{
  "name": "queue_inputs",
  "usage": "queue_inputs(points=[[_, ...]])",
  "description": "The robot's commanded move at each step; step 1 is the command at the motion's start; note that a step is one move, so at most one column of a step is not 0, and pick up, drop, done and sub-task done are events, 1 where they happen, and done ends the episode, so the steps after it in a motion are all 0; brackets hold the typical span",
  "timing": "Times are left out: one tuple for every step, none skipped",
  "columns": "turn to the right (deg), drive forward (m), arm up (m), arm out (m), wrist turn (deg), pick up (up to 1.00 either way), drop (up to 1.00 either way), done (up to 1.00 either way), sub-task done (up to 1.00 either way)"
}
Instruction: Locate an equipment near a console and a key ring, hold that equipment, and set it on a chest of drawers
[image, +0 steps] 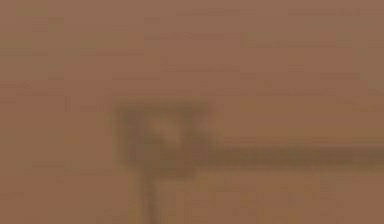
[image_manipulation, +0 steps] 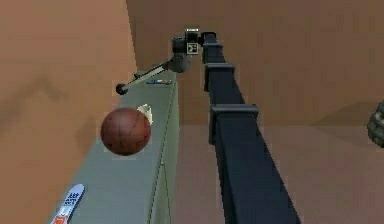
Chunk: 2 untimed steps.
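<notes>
A brown-orange basketball (image_manipulation: 126, 130) lies on the grey-green top of a long cabinet (image_manipulation: 110, 185) at the arm side view's left. The dark arm (image_manipulation: 240, 130) rises from the bottom edge toward the far wall. At its end, the gripper (image_manipulation: 124, 88) reaches left above the cabinet's far part, with its tip a little above the ball in the picture. I cannot tell whether it holds anything. A small pale thing (image_manipulation: 150, 108) lies on the cabinet top just behind the ball.
A flat blue, white and red item (image_manipulation: 68, 205) lies on the cabinet top near the bottom left. Orange-brown walls (image_manipulation: 290, 50) meet in a corner behind the cabinet. Brown floor (image_manipulation: 330, 170) runs right of the arm, and a dark leafy thing (image_manipulation: 378, 125) sits at the right edge.
</notes>
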Motion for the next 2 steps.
queue_inputs(points=[[0.0, 0.00, 0.00, -0.08, 0.0, 0.00, 0.00, 0.00, 0.00], [0.0, 0.00, 0.00, 0.00, 0.0, 0.00, 0.00, 1.00, 0.00]])
